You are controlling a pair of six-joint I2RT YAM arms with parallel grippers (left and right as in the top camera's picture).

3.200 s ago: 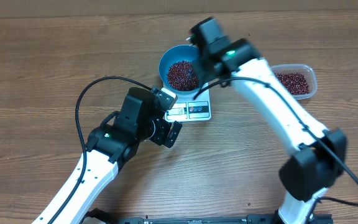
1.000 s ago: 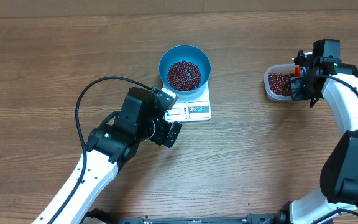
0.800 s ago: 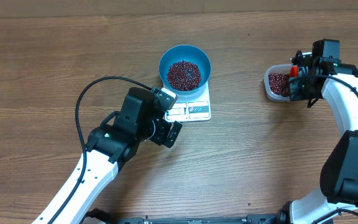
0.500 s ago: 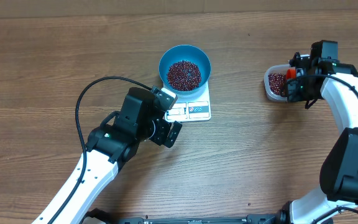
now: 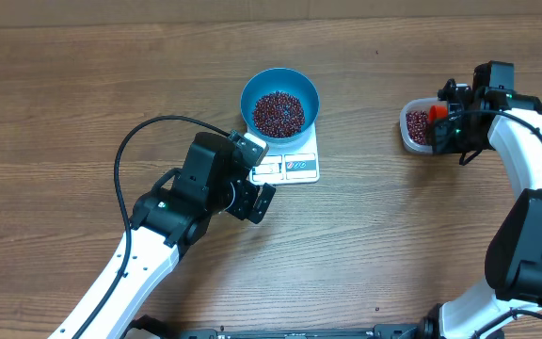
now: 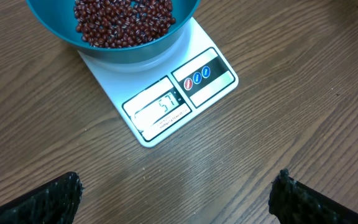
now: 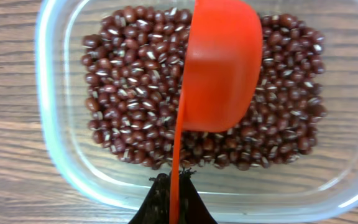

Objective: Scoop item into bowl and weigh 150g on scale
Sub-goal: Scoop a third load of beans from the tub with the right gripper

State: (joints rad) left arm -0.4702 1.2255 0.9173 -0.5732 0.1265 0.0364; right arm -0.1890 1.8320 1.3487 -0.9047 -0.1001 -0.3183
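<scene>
The blue bowl [image 5: 255, 92] stands on the white scale [image 5: 301, 168] and holds a heap of red-brown beans [image 5: 278, 113]. In the left wrist view the bowl [image 6: 129, 53], its beans [image 6: 123, 22] and the scale [image 6: 207, 93] with a lit display fill the top. My left gripper [image 6: 176, 202] hangs open over bare wood just in front of the scale. My right gripper [image 7: 174, 186] is shut on the thin handle of a red-orange scoop [image 7: 219, 68], which is turned on edge over the beans [image 7: 129, 93] in a clear tub [image 7: 45, 112].
The clear tub [image 5: 410, 130] sits at the right side of the table, well apart from the scale, with the right gripper [image 5: 450, 127] over it. The left arm's black cable [image 5: 135, 141] loops over the wood to the left of the scale.
The right arm has left the blue bowl and swung right to the clear tub. Over the last second the scoop has edged left and turned over the beans. The left arm has stayed still.
</scene>
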